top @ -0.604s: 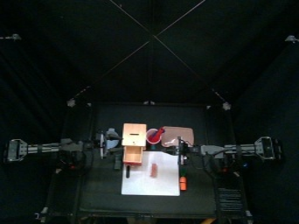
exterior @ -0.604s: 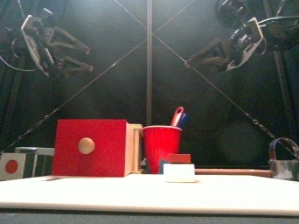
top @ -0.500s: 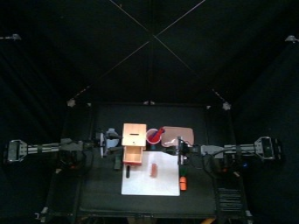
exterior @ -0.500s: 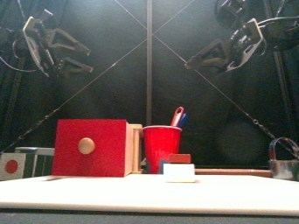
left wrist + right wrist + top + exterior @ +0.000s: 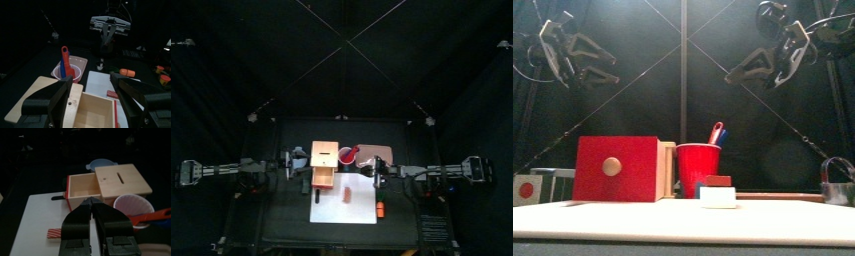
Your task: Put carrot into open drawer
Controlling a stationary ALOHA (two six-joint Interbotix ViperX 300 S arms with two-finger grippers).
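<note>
From high above we saw a small black table [image 5: 271, 225] inside black curtains, with one arm reaching in from each side.

On the left, the left gripper [image 5: 93, 95] hung above the wooden box [image 5: 325, 160]. Its wrist camera showed the two jaws spread wide apart, holding nothing.

Below them lay the drawer [image 5: 95, 111], pulled out of the box toward the table's front, its pale wooden inside bare as far as we could see. From the front, the drawer showed a red face [image 5: 617, 168] with a round pale knob.

Just right of the box stood a red cup [image 5: 346, 155] with a red and blue utensil [image 5: 64, 62] leaning in it. A white board [image 5: 348, 205] lay in front of the box and cup, and a reddish-brown bar [image 5: 349, 193] rested on it.

The carrot [image 5: 381, 209] lay at the board's right edge, well apart from the drawer and from both grippers. In the left wrist camera we made it out as a small orange piece [image 5: 127, 73] past the board.

On the right, the right gripper [image 5: 91, 204] hovered over the board, pointing toward the open drawer. Its jaws were pressed almost together, with nothing between them.
</note>
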